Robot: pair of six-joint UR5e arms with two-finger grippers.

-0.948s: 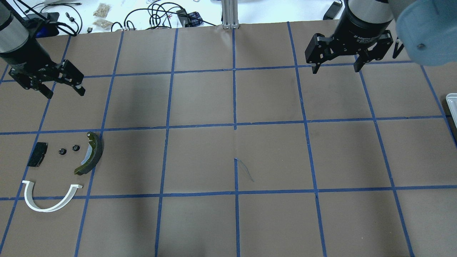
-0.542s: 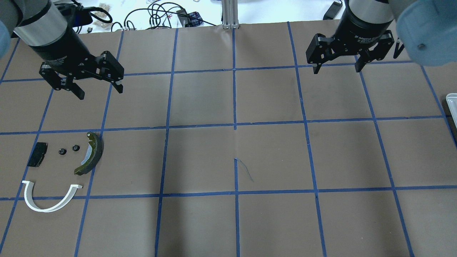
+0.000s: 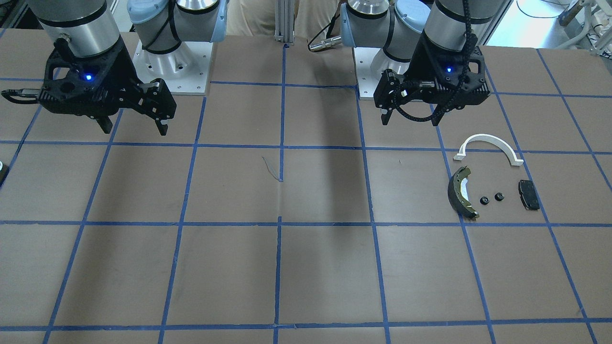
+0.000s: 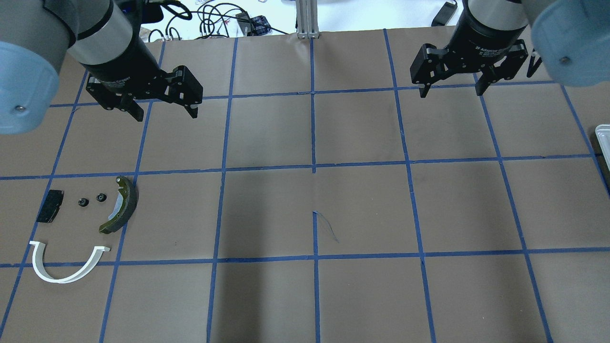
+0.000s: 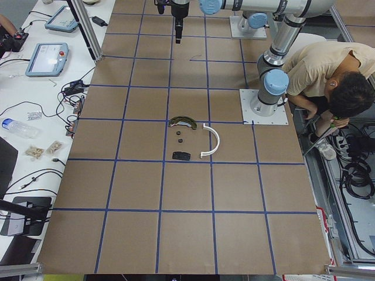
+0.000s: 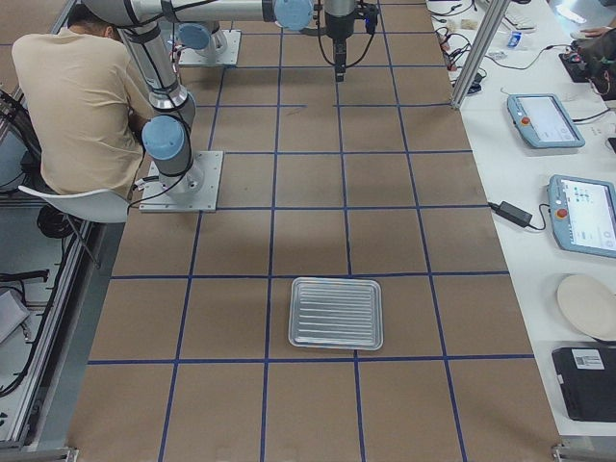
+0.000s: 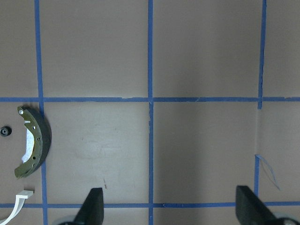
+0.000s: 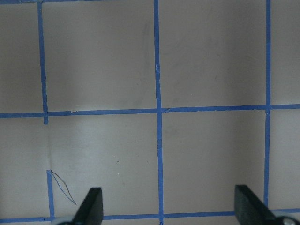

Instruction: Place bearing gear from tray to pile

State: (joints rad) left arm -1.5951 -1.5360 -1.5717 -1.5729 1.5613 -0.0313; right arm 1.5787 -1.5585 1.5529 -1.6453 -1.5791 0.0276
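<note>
The pile lies at the table's left in the overhead view: a white half-ring arch (image 4: 66,264), a dark brake shoe with an olive rim (image 4: 121,205) and a black pad (image 4: 50,206). Two small black bearing gears (image 4: 83,202) (image 4: 100,197) lie between the pad and the shoe. The metal tray (image 6: 337,313) shows nothing in it; only its edge (image 4: 603,143) shows in the overhead view. My left gripper (image 4: 166,114) is open and empty, hanging above the table behind the pile. My right gripper (image 4: 451,93) is open and empty at the back right.
A person (image 6: 82,106) bends over by the robot's bases (image 6: 183,178). Cables (image 4: 214,21) lie beyond the table's far edge. Tablets (image 6: 587,212) and a plate sit on the side bench. Blue tape lines grid the brown table (image 4: 314,209).
My left arm has swung to the right, from the far-left edge toward the table's middle, still open. My right gripper has barely moved. The pile's parts are where they were.
</note>
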